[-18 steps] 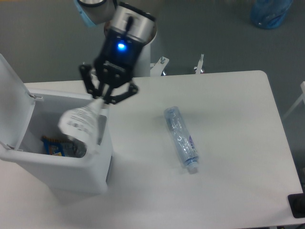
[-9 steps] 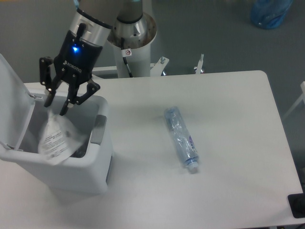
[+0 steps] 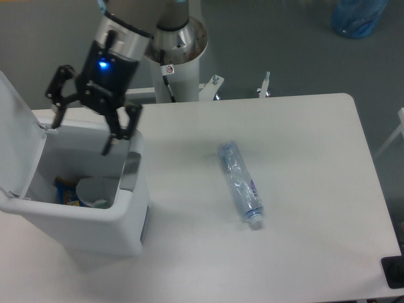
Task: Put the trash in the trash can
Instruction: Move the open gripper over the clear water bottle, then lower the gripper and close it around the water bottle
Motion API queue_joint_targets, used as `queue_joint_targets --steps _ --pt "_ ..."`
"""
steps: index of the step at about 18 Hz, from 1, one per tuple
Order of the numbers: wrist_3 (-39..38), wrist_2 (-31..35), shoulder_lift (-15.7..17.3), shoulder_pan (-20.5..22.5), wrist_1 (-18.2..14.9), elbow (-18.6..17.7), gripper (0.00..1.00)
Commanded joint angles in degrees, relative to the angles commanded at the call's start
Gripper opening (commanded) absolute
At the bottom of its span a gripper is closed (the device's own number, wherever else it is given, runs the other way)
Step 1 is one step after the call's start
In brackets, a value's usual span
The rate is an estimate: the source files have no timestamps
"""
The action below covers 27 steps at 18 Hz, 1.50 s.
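Dropped since half a second ago: cup [image 3: 95, 191] released, now lying inside trash can [image 3: 101, 221] beside an orange-and-blue packet [image 3: 68, 192].
Gripper [image 3: 82, 129] spread wide and empty above the bin's far rim, lid [image 3: 16, 136] hinged up at left. First item done; bottle [image 3: 240, 183] lies on the bench [image 3: 303, 139], well right of the bin. Next, probably: swing right, descend over the bottle's middle, close across its width.
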Motion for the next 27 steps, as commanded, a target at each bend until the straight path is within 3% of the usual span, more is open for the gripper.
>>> queue_joint_targets --steps 5,11,13,16,21,27 --pt "1.1 0.3 -5.3 11.0 0.1 0.4 1.0" --pt "6.6 0.8 -12.5 16.5 -0.1 0.2 1.0" --pt "7.0 3.1 -14.1 16.6 -0.3 0.4 1.0" --pt "7.6 16.6 -15.3 15.1 -1.9 -0.4 1.0" --pt "11.7 29.9 -19.4 10.4 -10.7 2.0 1.0" --pt "11.9 35.8 -23.2 6.4 -12.7 2.3 1.0"
